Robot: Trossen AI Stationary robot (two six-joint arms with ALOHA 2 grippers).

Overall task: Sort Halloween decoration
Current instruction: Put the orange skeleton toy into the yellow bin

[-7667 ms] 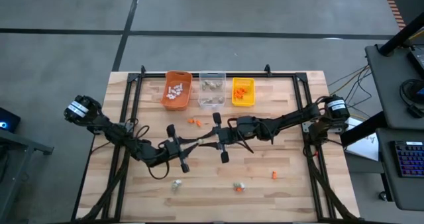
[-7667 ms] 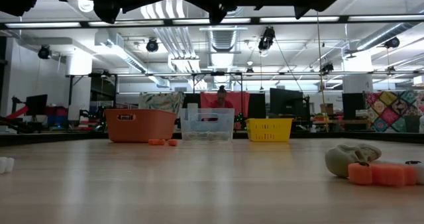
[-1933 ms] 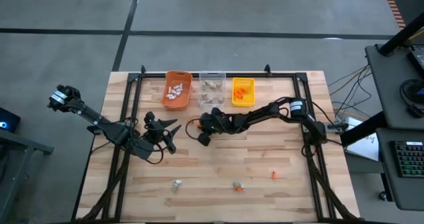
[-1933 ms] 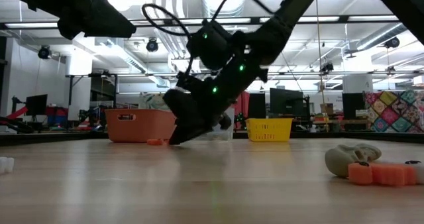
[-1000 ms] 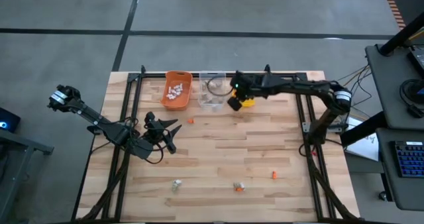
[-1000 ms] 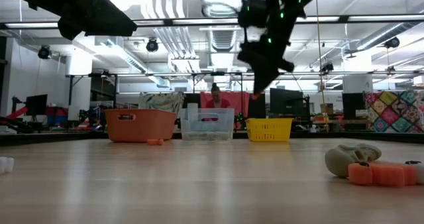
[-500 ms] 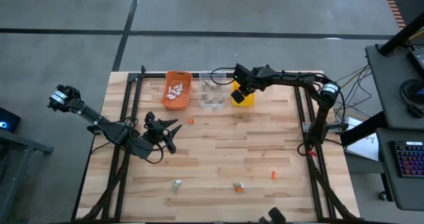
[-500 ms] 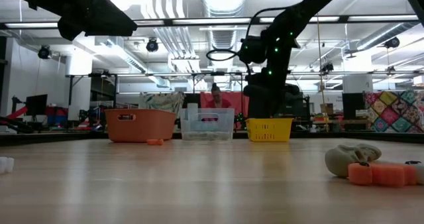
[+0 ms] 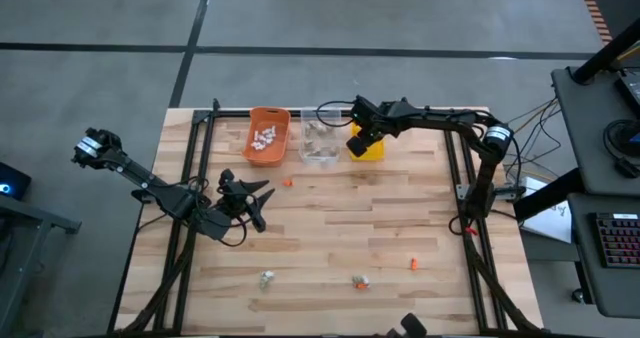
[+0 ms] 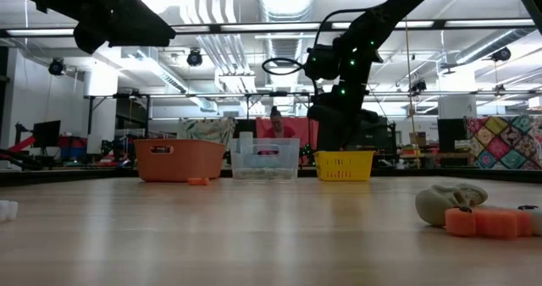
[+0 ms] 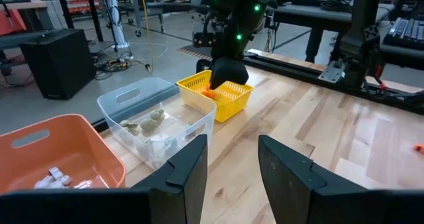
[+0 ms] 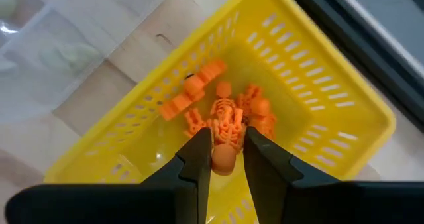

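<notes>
We hold an orange skeleton trinket point(image 12: 224, 139) in the right claw point(image 12: 222, 159), fingers pinched on its round head, directly above the yellow bin point(image 12: 318, 91). It hangs there, we judge, so that letting go drops it among the other orange trinkets point(image 12: 205, 85) already piled inside. Its long axis runs away from the fingers, head nearest the claw and ribs and legs pointing down toward the pile.

From above, the right claw point(image 9: 362, 140) sits over the yellow bin point(image 9: 372, 153) at the tabletop's far edge, beside the clear bin point(image 9: 318, 153) with grey-tan pieces and the orange bin point(image 9: 266, 138) with white ones. That layout suggests sorting by colour.

One orange piece point(image 9: 287, 182) lies just in front of the bins. Near the front edge lie a pale piece point(image 9: 266, 277), a mixed pair point(image 9: 359, 281) and another orange piece point(image 9: 412, 265), all unsorted.

The left claw point(image 9: 248, 200) waits over the tabletop's left side, fingers apart and empty.
</notes>
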